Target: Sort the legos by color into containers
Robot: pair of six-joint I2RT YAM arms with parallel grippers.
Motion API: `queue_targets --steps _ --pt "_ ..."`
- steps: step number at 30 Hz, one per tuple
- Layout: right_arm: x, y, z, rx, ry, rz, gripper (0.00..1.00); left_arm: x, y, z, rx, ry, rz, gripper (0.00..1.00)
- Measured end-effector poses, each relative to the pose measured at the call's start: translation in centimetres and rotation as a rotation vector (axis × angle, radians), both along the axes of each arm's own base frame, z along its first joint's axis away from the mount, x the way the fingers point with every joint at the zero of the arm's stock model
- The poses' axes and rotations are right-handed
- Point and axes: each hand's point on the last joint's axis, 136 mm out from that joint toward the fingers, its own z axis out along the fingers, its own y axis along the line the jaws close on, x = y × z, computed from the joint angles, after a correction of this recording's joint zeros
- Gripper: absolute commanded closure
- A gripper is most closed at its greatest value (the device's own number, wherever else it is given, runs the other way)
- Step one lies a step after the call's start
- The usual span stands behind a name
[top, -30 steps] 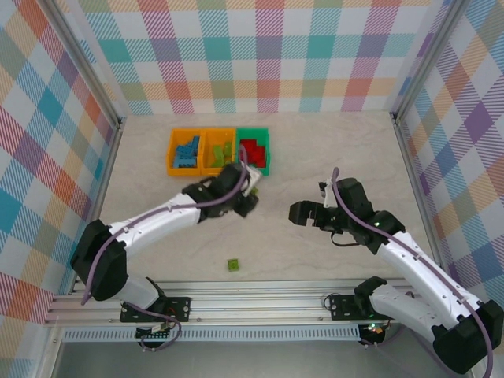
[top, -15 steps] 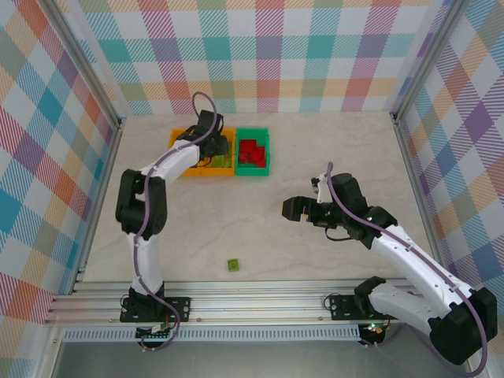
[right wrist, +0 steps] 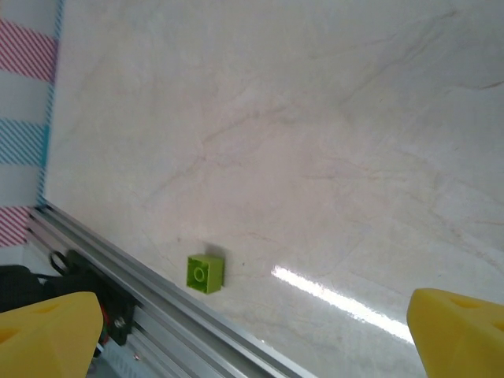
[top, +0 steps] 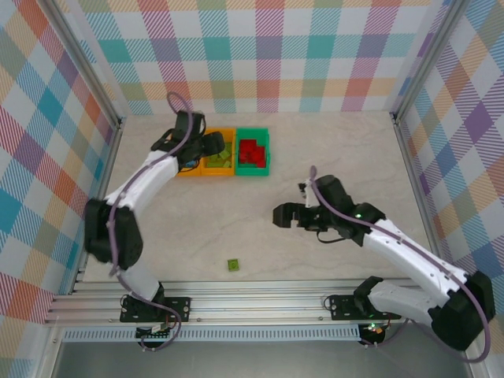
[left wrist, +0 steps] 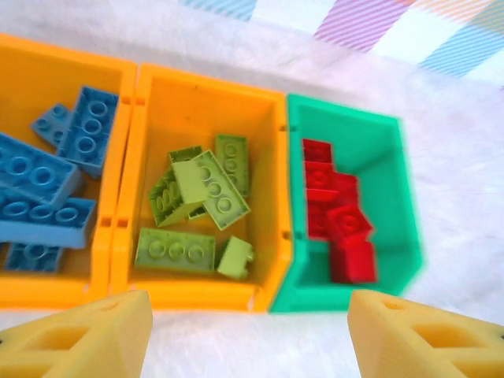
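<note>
Lime-green studded plastic brick (top: 234,265) lies on the tabletop (top: 354,150), near and left of the right tool (top: 279,216), spread wide and empty; left tool (top: 209,146), also spread, is farther off.

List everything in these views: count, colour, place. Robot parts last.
Small open-topped plastic bins: three joined in a row, two orange, one green; far side of the pale marbled table.
Blue studded plastic bricks: several; left orange bin.
Lime green studded plastic bricks: about five; middle orange bin.
Red studded plastic bricks: a pile, count unclear; green bin.
Loose lime green brick: one; by the near metal rail.
Plaid walls: pastel; around the table.
Left claw: open, empty; above the bins.
Right claw: open, empty; above bare table.
</note>
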Motion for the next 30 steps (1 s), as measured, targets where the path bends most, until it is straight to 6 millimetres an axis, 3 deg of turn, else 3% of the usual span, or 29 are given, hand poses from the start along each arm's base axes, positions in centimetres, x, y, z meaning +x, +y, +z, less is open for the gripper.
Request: queue_targets --steps 4,8,13,19,24,30 --pt "-2.2 4.9 -1.3 -0.115 0.024 0.134 0.04 -5.5 1.8 6.3 0.03 -0.128 -0.051 0.29" --pt "-5.7 9.9 -4.1 -0.221 0.065 0.263 0.08 -10.7 3.8 8.6 0.14 -0.189 -0.115 0.24" --pt "-8.3 13.6 -8.3 -0.338 0.124 0.334 0.12 -15.0 6.3 5.6 0.302 -0.153 -0.162 0.22" --pt "-7.9 15.0 -12.5 -0.486 0.141 0.34 0.23 -17.2 8.8 0.3 0.43 -0.086 -0.135 0.12" --pt "-7.7 14.4 -14.3 -0.555 0.153 0.346 0.4 -16.9 9.4 0.0 0.459 -0.091 -0.11 0.11" --pt "-7.4 13.7 -15.3 -0.601 0.146 0.333 0.68 -16.4 9.4 -0.1 0.469 -0.1 -0.104 0.07"
